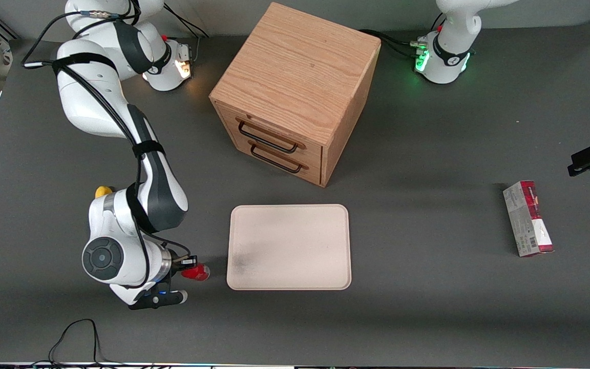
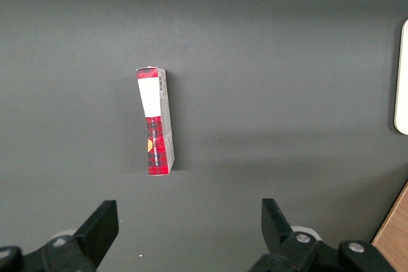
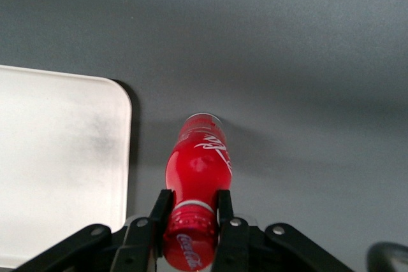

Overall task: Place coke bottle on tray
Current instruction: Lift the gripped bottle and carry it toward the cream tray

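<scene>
Where the tray (image 1: 289, 247) ends toward the working arm's end of the table, the bottle (image 1: 197, 272) is held just beside its smudged corner, not yet over it. The gripper (image 3: 194, 218) is seen in the right wrist view with its jaws pinched on the neck, just under the red cap. Whether the clear base rests on the table or hangs just above it cannot be told.

The bottle is judged small, light and rigid, with a smooth, probably slippery skin; a narrow neck is a sound place to be taken, since the cap's shoulder can stop it sliding out. Held so high up, the body may be swung or tilted if moved quickly. A level setting down on the tray's flat floor is called for, as so small a base is easily tipped.

The cabinet (image 1: 295, 92) stands farther from the front camera than the tray; the carton (image 1: 527, 219) lies well apart, toward the parked arm's end.
</scene>
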Robot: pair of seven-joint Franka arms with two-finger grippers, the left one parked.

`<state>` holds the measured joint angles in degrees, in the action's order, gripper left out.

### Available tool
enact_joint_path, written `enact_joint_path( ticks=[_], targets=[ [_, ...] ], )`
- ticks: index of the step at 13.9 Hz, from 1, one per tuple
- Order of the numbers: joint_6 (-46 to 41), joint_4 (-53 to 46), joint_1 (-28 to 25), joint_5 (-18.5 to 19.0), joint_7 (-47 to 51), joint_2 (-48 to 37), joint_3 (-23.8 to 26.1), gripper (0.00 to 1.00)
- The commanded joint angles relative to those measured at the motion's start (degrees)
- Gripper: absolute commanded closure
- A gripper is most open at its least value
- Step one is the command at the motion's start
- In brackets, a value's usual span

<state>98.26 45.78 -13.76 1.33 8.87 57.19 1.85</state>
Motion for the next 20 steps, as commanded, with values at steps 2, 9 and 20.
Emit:
enact_joint_path(
  ticks=[2,9,20],
  targets=[
    [-4.2,0.4,-0.2,0.6,-1.0,-3.7,-0.1,1.00],
    [-11.8,-0.2,-0.1,0.7,-1.1,-12.9,-0.2,1.00],
    [-20.7,-0.3,-0.6,0.6,-0.4,-24.9,3.0,1.00]
  ],
)
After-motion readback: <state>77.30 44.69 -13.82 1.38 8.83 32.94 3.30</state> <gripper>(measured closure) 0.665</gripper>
